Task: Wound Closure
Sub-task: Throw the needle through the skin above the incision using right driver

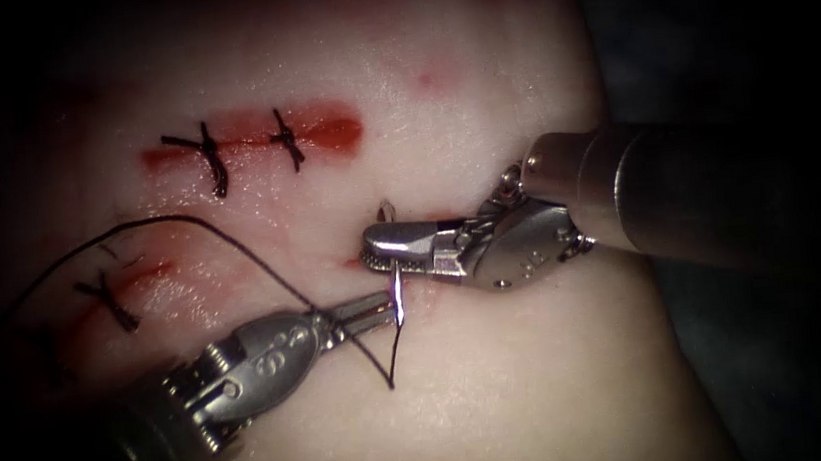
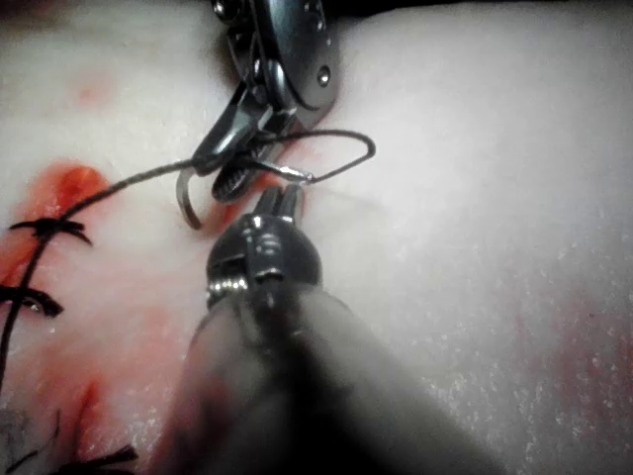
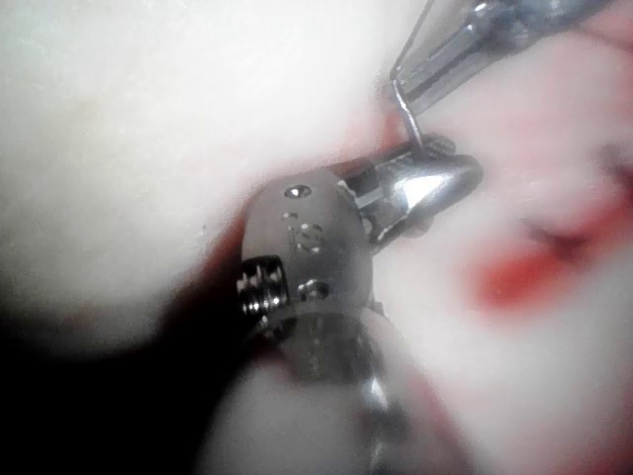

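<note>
The left tool (image 1: 378, 311) is open beside the curved needle (image 1: 398, 297) near its thread end. The right tool (image 1: 377, 247) grips the needle at mid-curve, above the left tool's tips. The needle's tip (image 1: 384, 208) rises free above the tissue (image 1: 546, 388). Black thread (image 1: 231, 240) trails left.

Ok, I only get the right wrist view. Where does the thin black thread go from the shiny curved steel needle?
Observer: From the needle's tail, beside the left tool, the thread dips down, then loops far off to the left.
Operator: Any stitches done?
Observer: Two dark knotted stitches cross the upper red cut.
Operator: Where's the pointy end?
Observer: It pokes up above the right tool, seemingly clear of the pale tissue; whether that tool grips the needle, I can't tell.
</note>
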